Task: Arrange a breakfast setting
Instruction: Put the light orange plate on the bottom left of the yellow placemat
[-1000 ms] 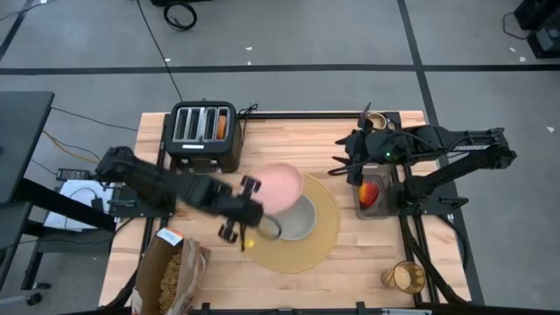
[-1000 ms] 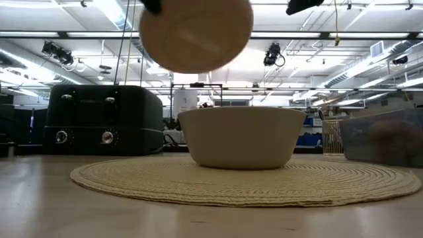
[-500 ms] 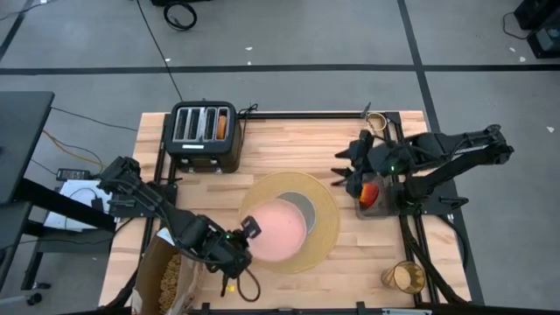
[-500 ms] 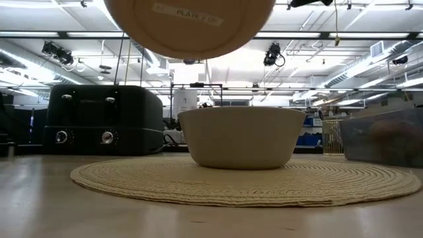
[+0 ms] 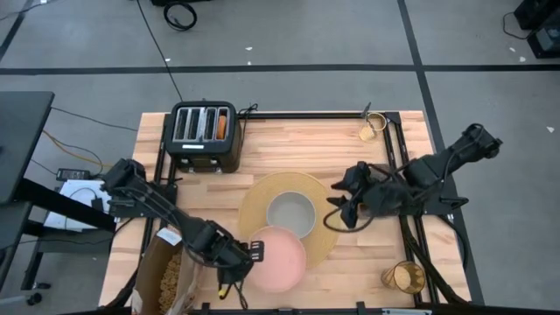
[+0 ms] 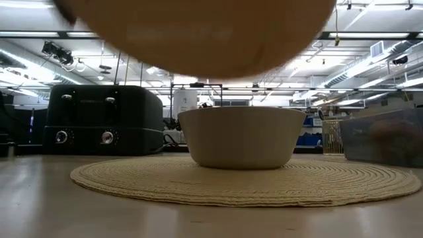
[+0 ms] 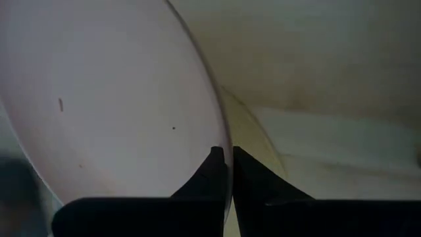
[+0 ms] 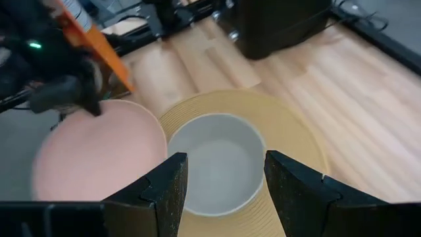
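Your left gripper (image 5: 249,255) has swung the pink plate (image 5: 278,259) off the bowl (image 5: 290,214) toward the desk's front edge — jaws pinching its rim. Your right gripper (image 5: 343,208), jaws half open and empty, now hovers beside the placemat (image 5: 254,199) — bowl centred, plate unplaced.

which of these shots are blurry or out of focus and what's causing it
Low view: the pink plate is a soft smear close to the lens, while the bowl stays sharp. Left wrist view: the plate fills the left half of the frame, defocused. Right wrist view: the left pincer looks motion-blurred.
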Controlling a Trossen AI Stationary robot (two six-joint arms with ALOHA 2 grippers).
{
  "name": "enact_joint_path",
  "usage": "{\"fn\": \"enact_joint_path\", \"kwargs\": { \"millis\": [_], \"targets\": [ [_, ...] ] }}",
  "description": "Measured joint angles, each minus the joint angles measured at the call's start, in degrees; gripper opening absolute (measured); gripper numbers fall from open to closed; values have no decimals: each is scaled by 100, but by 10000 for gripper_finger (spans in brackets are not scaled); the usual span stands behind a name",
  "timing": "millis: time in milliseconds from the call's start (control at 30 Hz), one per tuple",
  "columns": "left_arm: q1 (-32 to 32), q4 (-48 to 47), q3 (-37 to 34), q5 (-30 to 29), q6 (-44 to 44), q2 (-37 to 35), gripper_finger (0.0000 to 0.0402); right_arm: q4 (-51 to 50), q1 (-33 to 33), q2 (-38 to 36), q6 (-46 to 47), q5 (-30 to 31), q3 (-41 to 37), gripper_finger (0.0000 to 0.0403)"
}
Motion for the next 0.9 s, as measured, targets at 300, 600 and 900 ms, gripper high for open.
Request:
{"fn": "enact_joint_path", "kwargs": {
  "millis": [300, 600, 900],
  "targets": [
    [31, 873, -783, 40, 966, 30, 14, 37, 230, 109, 330, -11, 0, 209],
    [-53, 1516, -1158, 360, 1399, 72, 14, 40, 217, 112, 481, -190, 0, 209],
    [243, 1400, -1203, 354, 1118, 316, 15, 39, 200, 106, 601, -197, 0, 209]
  ]
}}
